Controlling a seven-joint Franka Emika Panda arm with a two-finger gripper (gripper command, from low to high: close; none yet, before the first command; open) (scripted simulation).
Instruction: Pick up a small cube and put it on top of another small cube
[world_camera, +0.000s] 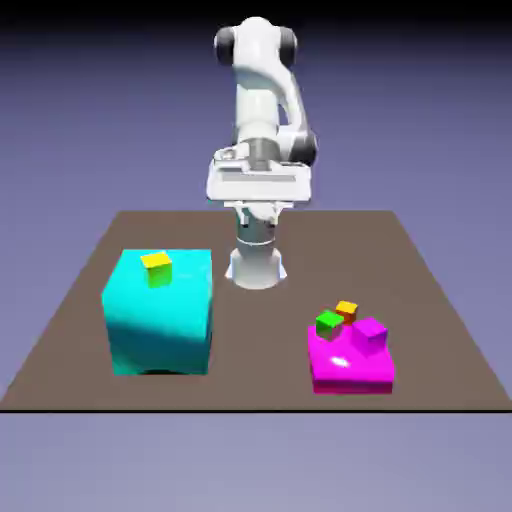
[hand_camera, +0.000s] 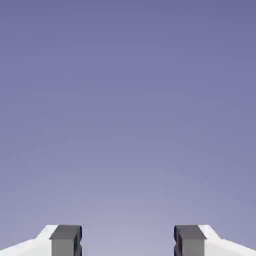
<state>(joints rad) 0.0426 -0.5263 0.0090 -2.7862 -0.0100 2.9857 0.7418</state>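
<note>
Here, you are looking at a flat brown table (world_camera: 260, 300) whose top narrows toward the far edge, set before a plain blue-violet backdrop (world_camera: 420, 100) that darkens toward the top of the exterior view and shows again as a lighter band below the table's near edge. The white arm (world_camera: 262, 90) rises from its base near the middle of the table, folded up with its hand held high and well apart from everything on the table. In the hand view you see only the backdrop, with the two grey fingertips (hand_camera: 65, 240) standing far apart at the bottom edge; the gripper (hand_camera: 128, 241) is spread wide with nothing between its jaws. On the exterior view's left stands a large cyan block (world_camera: 160, 320), and the tiny yellow cube (world_camera: 157, 268) rests on its top face, near the middle. On the exterior view's right lies a low magenta slab (world_camera: 345, 370) with a glossy highlight on its upper face. The tiny orange cube (world_camera: 346, 311) sits on the table just behind that slab. Just beside it, toward the exterior view's left and slightly nearer, you find the tiny green cube (world_camera: 328, 323); whether the two touch cannot be told. A small magenta cube (world_camera: 371, 334) rests on the slab's right part, near the other two. The cyan block and the magenta slab stand well apart, with bare table between them.
</note>
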